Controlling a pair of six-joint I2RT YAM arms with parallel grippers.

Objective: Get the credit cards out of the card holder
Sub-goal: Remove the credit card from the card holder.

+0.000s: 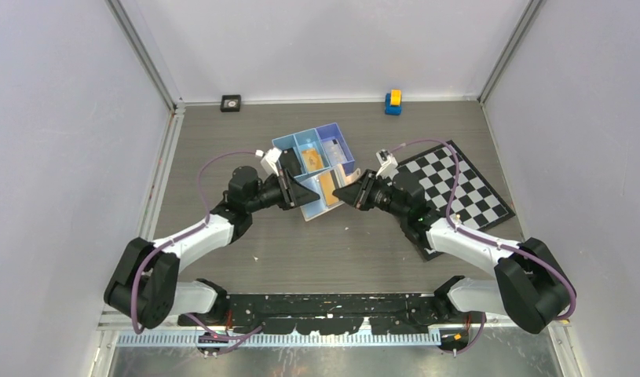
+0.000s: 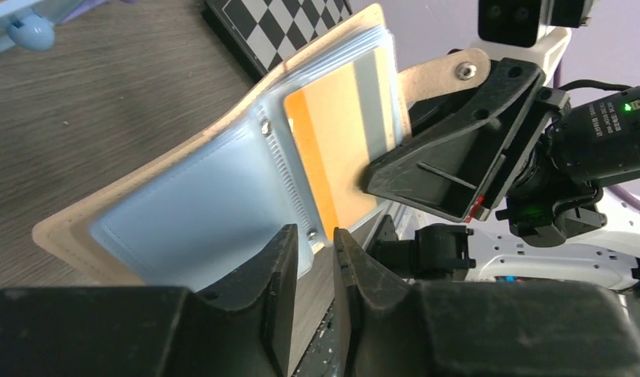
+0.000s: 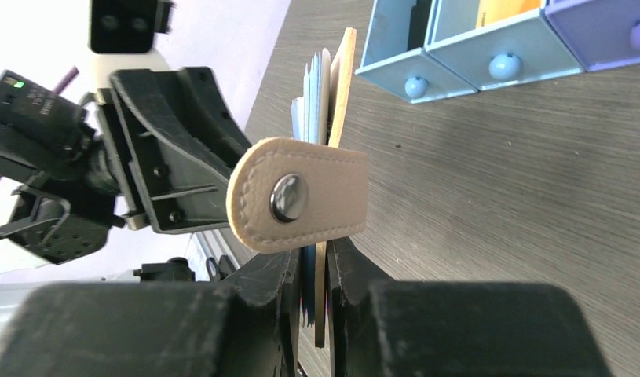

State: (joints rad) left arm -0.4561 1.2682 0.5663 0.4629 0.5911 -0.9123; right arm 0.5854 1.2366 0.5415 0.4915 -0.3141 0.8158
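The card holder (image 2: 214, 188) has a tan, leather-like cover, matt and finely grained. Its snap tab (image 3: 320, 196), stitched round the rim, carries a shiny metal stud (image 3: 287, 196). Inside, the sleeves (image 2: 183, 224) are clear plastic (slightly frosted, with a soft sheen), and the orange credit card (image 2: 344, 149) behind one looks matt. The left gripper (image 2: 316, 251) has fingers (image 2: 279, 290) of matt black plastic. The table (image 3: 497, 196) is dull grey wood-grain; the tray (image 3: 473, 55) is smooth blue plastic.

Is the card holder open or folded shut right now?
Open: the card holder has clear sleeves fanned out, orange card showing, snap tab unfastened.
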